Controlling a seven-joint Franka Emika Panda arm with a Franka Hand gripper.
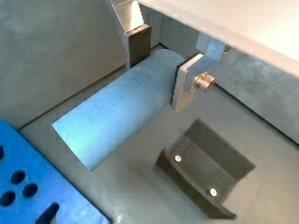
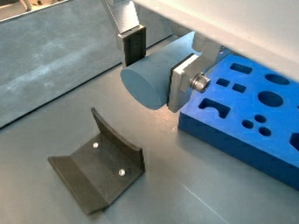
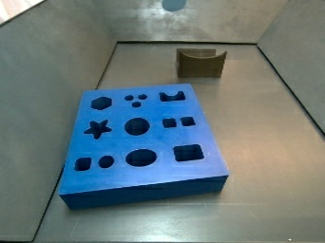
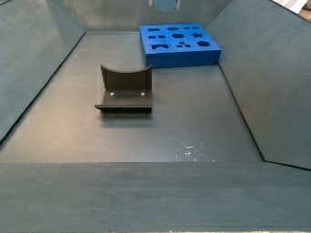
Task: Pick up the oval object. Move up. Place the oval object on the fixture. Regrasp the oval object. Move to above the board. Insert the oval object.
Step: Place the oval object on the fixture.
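Observation:
My gripper (image 1: pixel 162 66) is shut on the oval object (image 1: pixel 111 114), a smooth pale grey-blue peg held crosswise between the two silver fingers. It also shows in the other wrist view, gripper (image 2: pixel 156 66) and peg (image 2: pixel 146 83), with the oval end face showing. The peg hangs high above the floor; in a side view only its end (image 3: pixel 173 5) shows at the top edge. The fixture (image 1: pixel 208 166) (image 2: pixel 100 171) (image 3: pixel 200 62) (image 4: pixel 124 88), a small olive-brown notched block, stands on the floor below, empty. The blue board (image 1: pixel 30 184) (image 2: pixel 251 114) (image 3: pixel 140 142) (image 4: pixel 180 44) lies flat nearby.
Grey walls (image 3: pixel 64 66) (image 4: pixel 36 82) enclose the grey floor on all sides. The board's holes include a star, circles, squares, an oval and a hexagon. Bare floor (image 4: pixel 158 136) lies between the fixture and the near wall.

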